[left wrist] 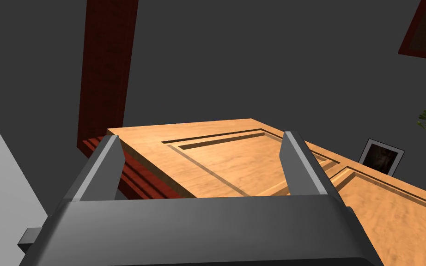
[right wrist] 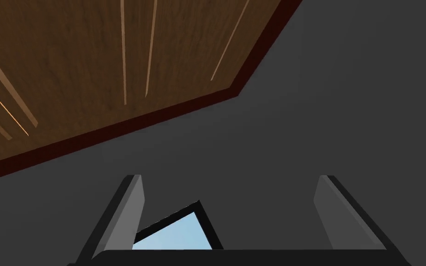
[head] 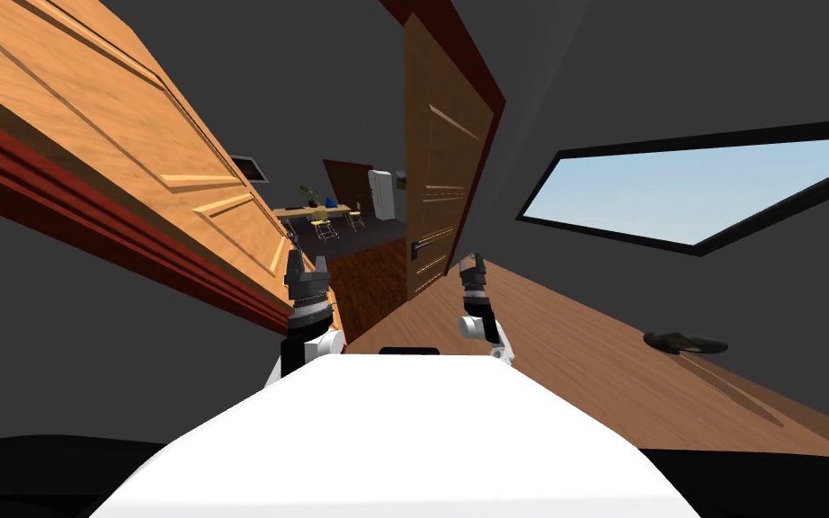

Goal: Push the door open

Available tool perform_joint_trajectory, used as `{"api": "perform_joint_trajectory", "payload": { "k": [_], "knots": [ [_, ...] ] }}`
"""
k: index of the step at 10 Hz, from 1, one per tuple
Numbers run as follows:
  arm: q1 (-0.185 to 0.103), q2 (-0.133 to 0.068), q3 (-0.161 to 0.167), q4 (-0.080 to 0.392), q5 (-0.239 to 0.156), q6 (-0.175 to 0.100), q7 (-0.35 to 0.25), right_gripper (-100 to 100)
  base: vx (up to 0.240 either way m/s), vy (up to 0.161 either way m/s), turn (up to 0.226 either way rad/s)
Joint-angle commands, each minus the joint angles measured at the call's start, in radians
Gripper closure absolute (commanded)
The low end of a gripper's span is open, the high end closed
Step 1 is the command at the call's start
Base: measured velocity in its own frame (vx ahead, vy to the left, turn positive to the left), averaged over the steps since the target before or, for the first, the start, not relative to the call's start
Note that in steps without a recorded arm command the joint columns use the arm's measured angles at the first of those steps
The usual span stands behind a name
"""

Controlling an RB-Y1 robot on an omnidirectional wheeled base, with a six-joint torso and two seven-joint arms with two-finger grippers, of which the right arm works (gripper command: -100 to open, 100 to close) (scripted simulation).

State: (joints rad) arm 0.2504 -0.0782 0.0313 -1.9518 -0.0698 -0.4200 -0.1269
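Note:
A light wooden panelled door point(head: 134, 153) with a dark red frame slants along my left side. My left gripper point(head: 300, 261) is raised right beside its lower edge. In the left wrist view that door point(left wrist: 226, 157) lies just beyond the open left gripper point(left wrist: 205, 152), with nothing between the fingers. A darker wooden door point(head: 440, 180) with a black lever handle point(head: 417, 247) stands ajar ahead. My right gripper point(head: 471, 265) hovers near its lower edge, open and empty point(right wrist: 230, 189), with the dark door point(right wrist: 92, 60) above it.
Between the two doors a gap shows a room with a table point(head: 314, 212), yellow chairs and a white fridge point(head: 382, 193). A long window point(head: 673, 193) runs along the grey right wall. A dark flat object point(head: 684, 342) lies on the wooden floor to my right.

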Motion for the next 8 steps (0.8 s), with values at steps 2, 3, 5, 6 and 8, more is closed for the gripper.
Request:
{"api": "perform_joint_trajectory", "payload": {
  "k": [2,3,5,6,8],
  "knots": [
    [-0.039,0.002,0.025,0.076,0.014,0.006,-0.001,-100,0.075,-0.102,0.097],
    [-0.056,0.001,0.032,0.103,0.018,0.008,-0.003,-100,0.079,-0.106,0.115],
    [-0.092,-0.001,0.047,0.167,0.027,0.012,-0.006,-100,0.078,-0.106,0.103],
    [-0.11,-0.001,0.055,0.197,0.031,0.015,-0.008,-100,0.09,-0.104,0.099],
    [-0.128,-0.002,0.063,0.236,0.035,0.017,-0.009,-100,0.045,-0.066,0.061]
  ]
}}
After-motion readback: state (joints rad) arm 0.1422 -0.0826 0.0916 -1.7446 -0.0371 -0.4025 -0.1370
